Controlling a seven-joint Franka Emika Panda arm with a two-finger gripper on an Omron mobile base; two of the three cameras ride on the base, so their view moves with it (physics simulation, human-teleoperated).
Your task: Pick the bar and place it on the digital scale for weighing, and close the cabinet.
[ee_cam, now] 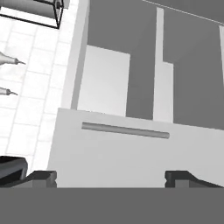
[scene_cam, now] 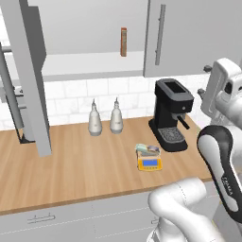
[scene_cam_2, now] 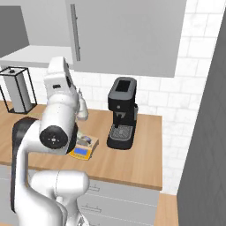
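Note:
The bar (scene_cam: 147, 150) (scene_cam_2: 86, 141), a small pale green and grey packet, lies on the grey plate of the yellow digital scale (scene_cam: 150, 164) (scene_cam_2: 80, 153) on the wooden counter. The grey wall cabinet (scene_cam: 94, 23) has its left door (scene_cam: 29, 75) swung out, while its right door (scene_cam: 189, 33) is shut. My gripper (ee_cam: 111, 178) is open, fingertips (ee_cam: 41, 177) wide apart with nothing between them. It is raised high at the right, facing the shut door's bar handle (ee_cam: 125, 130). The hand (scene_cam: 222, 85) (scene_cam_2: 59, 77) is well above the scale.
A tall red-orange box (scene_cam: 123, 41) stands inside the cabinet. A black coffee machine (scene_cam: 171, 113) (scene_cam_2: 122, 114) sits right of the scale. Two pale bottles (scene_cam: 105, 119) stand near the tiled wall. A wire paper-towel holder (scene_cam_2: 17, 90) is at the counter's left.

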